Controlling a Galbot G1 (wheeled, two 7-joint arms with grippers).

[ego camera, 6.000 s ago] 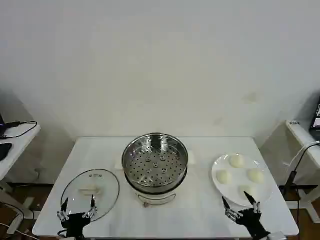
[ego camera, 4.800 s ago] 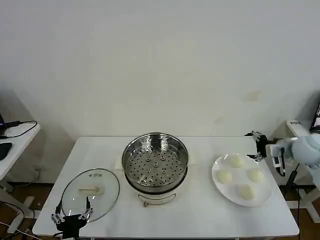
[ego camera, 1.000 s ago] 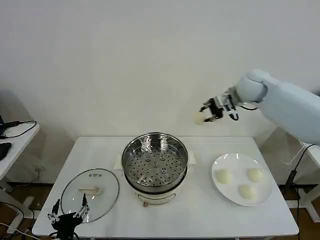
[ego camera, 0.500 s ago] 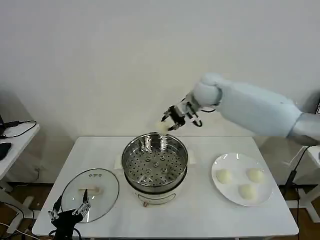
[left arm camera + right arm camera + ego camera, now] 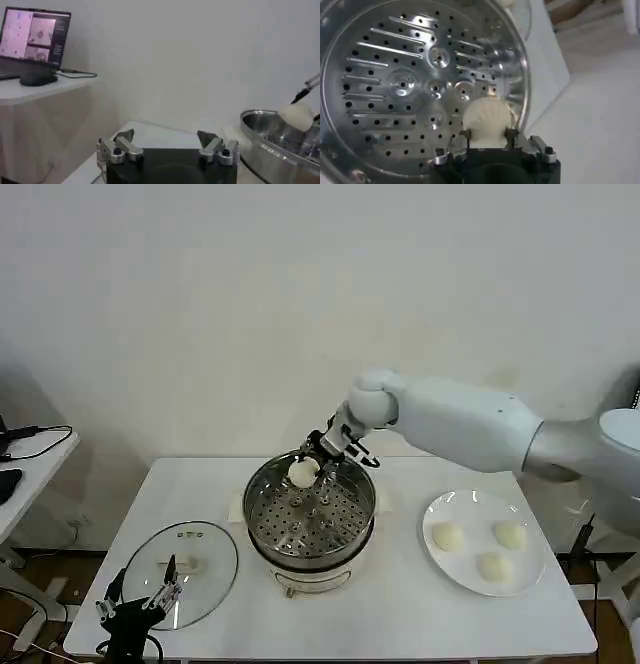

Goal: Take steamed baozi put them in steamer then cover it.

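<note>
Right hand grips one baozi just above the far rim of the steamer at mid-desk. Left hand hangs spread wide at the near left, by the cover. Three baozi sit on the plate at right.

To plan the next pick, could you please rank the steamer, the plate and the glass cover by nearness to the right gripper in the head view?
1. Steamer: directly under the right gripper, which holds a baozi.
2. Plate: toward the table's right side.
3. Cover: front left, near the left gripper.
</note>
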